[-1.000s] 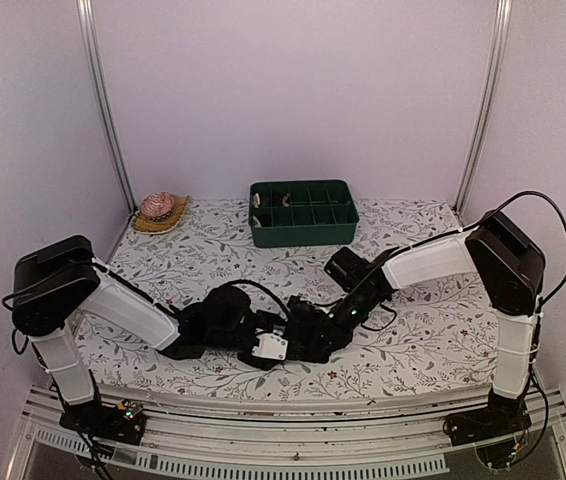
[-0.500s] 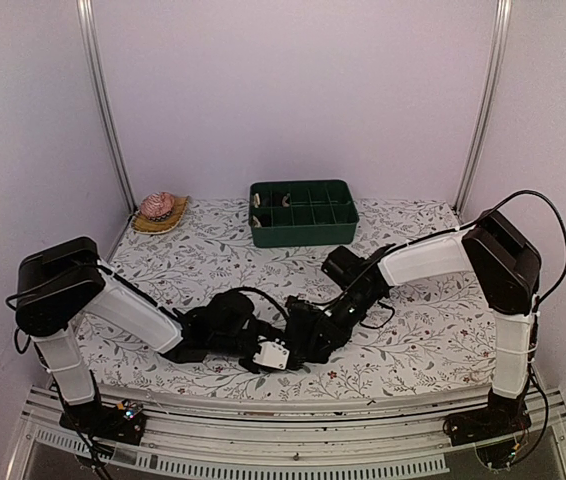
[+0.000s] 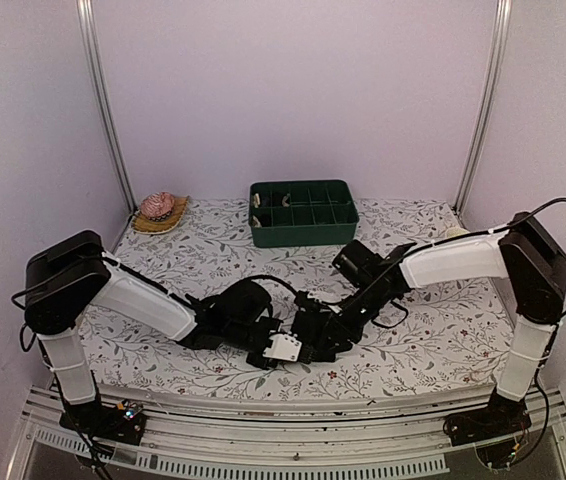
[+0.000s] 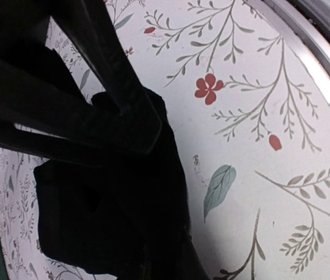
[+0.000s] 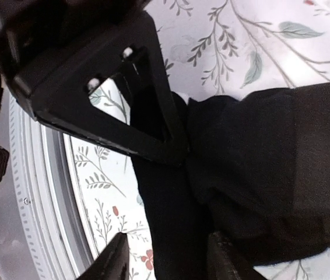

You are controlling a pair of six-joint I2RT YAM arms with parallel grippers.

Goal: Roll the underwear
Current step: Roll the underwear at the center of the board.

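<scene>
The underwear (image 3: 308, 320) is a bunched black bundle near the table's front edge, between the two grippers. In the left wrist view the underwear (image 4: 106, 221) fills the lower left and runs down into my left gripper (image 4: 165, 262), whose dark fingers merge with the cloth. From the right wrist, the left gripper's triangular finger (image 5: 95, 99) pinches the underwear (image 5: 270, 175) at its fold. My right gripper (image 5: 171, 259) stands open, one finger on each side of a strip of the fabric. From above, the left gripper (image 3: 275, 345) and right gripper (image 3: 315, 335) nearly touch.
A green compartment tray (image 3: 301, 212) stands at the back centre. A woven coaster with a pinkish object (image 3: 159, 210) lies at the back left. The table's metal front rail (image 5: 31, 204) runs close beside the bundle. A floral cloth (image 3: 433, 330) covers the table.
My left gripper's jaws have closed onto the black fabric. My right gripper's jaws have opened off it. Both grippers have shifted slightly to the right.
</scene>
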